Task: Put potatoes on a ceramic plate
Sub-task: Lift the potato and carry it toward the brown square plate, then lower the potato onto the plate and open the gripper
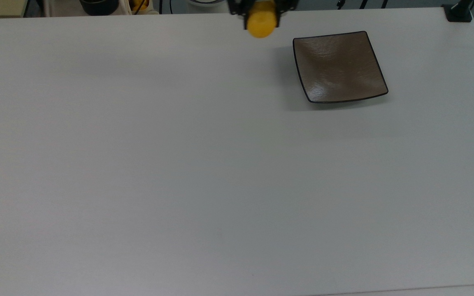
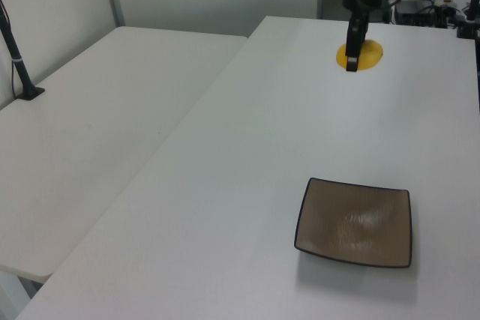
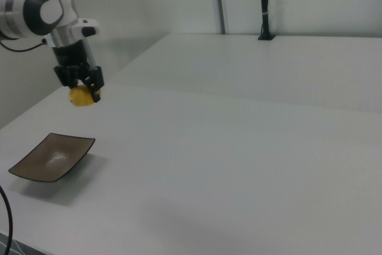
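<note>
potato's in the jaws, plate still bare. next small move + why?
Probably carry it sideways toward the top view's right, staying high, until it hangs over the ceramic plate. The gripper is shut on the potato, held above the table in the right view. In the top view it sits off the plate's left edge, so lowering now would likely miss.

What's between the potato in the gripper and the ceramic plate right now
Nothing: in the top view only bare white table separates the held potato from the plate; the right view agrees.
</note>
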